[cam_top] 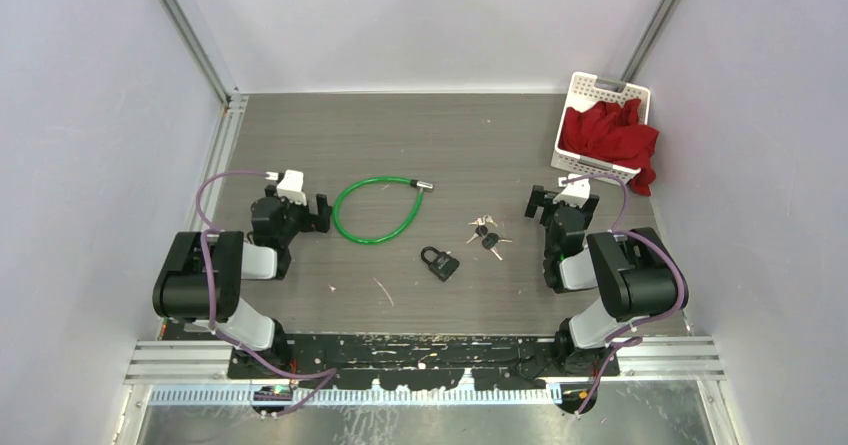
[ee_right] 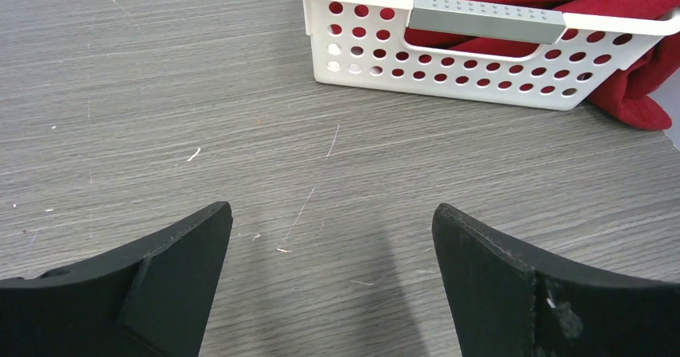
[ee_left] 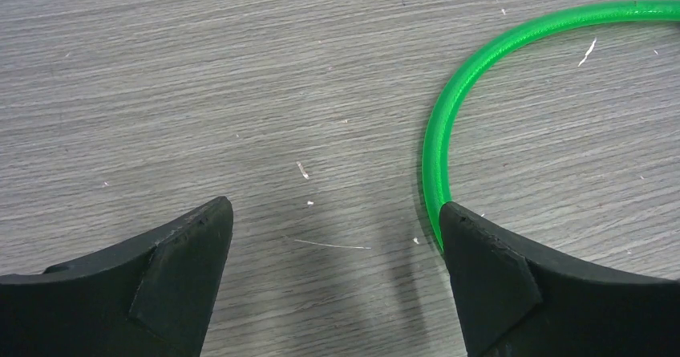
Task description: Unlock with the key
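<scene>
I'm reading the left pincer [cam_top: 324,213] as gaping and empty, sitting low right beside the green cable lock [ee_left: 433,140]. The padlock [cam_top: 440,262] is lying flat in the middle, with the keys [cam_top: 487,233] lying just beyond it to the right, not touching. The right pincer [cam_top: 538,203] is also hanging wide open, empty, near those keys, so I'm judging it better placed to fetch them. A white basket [cam_top: 600,90] of red cloth [cam_top: 610,135] is sitting far right; pale walls [cam_top: 100,115] are enclosing the scuffed grey table [cam_top: 450,145]

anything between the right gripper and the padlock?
Yes. In the top view, the bunch of keys lies between the open right gripper and the padlock. Nothing else is on that stretch.
</scene>
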{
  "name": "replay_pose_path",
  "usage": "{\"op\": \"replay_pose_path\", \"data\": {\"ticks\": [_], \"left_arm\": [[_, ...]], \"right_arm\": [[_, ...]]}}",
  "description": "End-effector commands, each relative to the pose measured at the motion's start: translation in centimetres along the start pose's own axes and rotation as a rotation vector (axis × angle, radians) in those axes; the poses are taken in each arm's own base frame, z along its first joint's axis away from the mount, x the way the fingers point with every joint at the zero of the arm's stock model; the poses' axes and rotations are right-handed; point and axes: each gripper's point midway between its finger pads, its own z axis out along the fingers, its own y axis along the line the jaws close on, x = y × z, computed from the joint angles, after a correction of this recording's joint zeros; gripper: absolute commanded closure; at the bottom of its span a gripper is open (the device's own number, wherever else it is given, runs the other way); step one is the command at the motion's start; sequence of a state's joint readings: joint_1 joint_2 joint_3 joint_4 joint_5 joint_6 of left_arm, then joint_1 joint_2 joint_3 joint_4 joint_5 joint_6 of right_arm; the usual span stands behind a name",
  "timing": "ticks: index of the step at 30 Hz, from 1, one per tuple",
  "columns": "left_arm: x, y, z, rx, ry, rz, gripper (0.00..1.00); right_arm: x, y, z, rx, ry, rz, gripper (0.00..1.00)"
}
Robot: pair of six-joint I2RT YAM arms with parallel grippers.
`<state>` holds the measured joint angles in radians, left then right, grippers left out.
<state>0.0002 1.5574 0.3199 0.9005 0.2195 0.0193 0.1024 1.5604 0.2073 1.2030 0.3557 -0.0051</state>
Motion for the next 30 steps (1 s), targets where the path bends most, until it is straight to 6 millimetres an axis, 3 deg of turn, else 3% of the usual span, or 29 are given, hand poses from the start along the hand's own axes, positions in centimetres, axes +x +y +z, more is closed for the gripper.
{"op": "replay_pose_path", "data": {"ticks": [1, 14, 19, 23, 24, 26, 30], "left_arm": [[-2.8, 0.5, 0.5, -0.017, -0.084, 0.032, 0.01], [-2.9, 0.5, 0.4, -0.018, -0.087, 0.033, 0.01], [-5.1, -0.5, 0.4, 0.071, 0.057, 0.033, 0.01], [-7.9, -3.0, -1.1, 0.245, 0.246, 0.018, 0.01], [-8.7, -3.4, -1.5, 0.272, 0.272, 0.007, 0.01], [-9.5, -4.2, -2.5, 0.323, 0.318, -0.001, 0.01], [-10.6, -5.1, -4.3, 0.391, 0.349, 0.036, 0.01]], "right_arm": [[-1.5, 0.0, 0.1, 0.003, -0.055, 0.024, 0.00], [-1.8, -0.3, 0.1, 0.023, -0.064, 0.029, 0.00], [-5.7, -0.4, -0.1, 0.103, -0.024, 0.043, 0.00], [-10.4, 0.5, -0.8, 0.105, -0.034, 0.360, 0.00], [-10.1, 0.3, -1.2, 0.140, 0.027, 0.422, 0.00], [-10.7, 1.9, -1.3, 0.046, 0.104, 0.444, 0.00], [-9.9, 8.4, -2.8, -0.273, 0.252, 0.412, 0.00]]}}
